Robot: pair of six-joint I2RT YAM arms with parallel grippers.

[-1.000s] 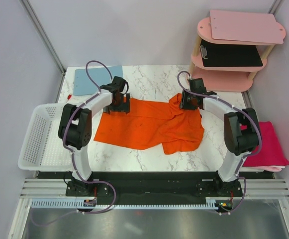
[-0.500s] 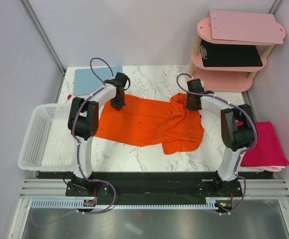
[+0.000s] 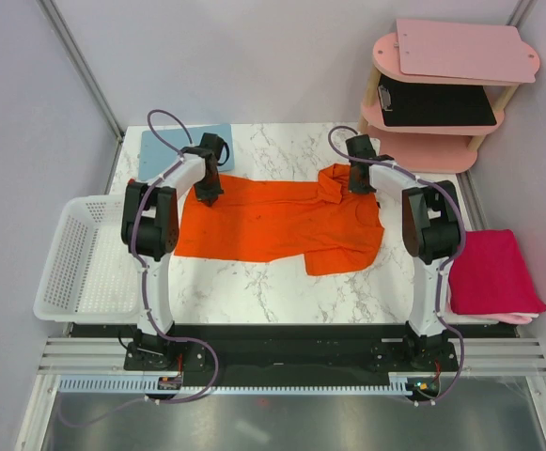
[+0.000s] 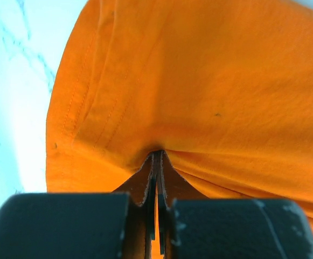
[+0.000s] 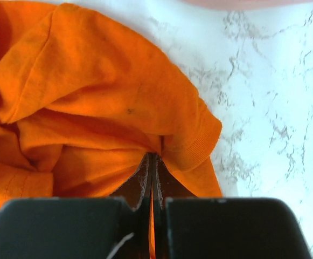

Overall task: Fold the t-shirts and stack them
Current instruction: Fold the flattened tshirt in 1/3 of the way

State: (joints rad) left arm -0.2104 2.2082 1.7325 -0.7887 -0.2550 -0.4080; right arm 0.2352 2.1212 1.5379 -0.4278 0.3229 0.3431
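The orange t-shirt [image 3: 277,224] lies spread across the middle of the marble table [image 3: 282,296], its far edge toward the top of the overhead view. The left pincer [image 4: 156,157] is clamped tight on a thin pinch of cloth at the shirt's upper-left corner, near the light-blue clipboard [image 3: 169,150]. The right pincer [image 5: 152,157] is closed just as tight on the upper-right end, where the fabric is rumpled into a heap. The magenta t-shirt [image 3: 493,272] sits folded at the right of the frame, well apart. My worry is that right-hand bunch: the pincer may have caught more than one layer, so a pull or fold would drag the heap along and leave it lopsided. The thin pinch on the left could also slip free if the arms stretch the cloth too hard.
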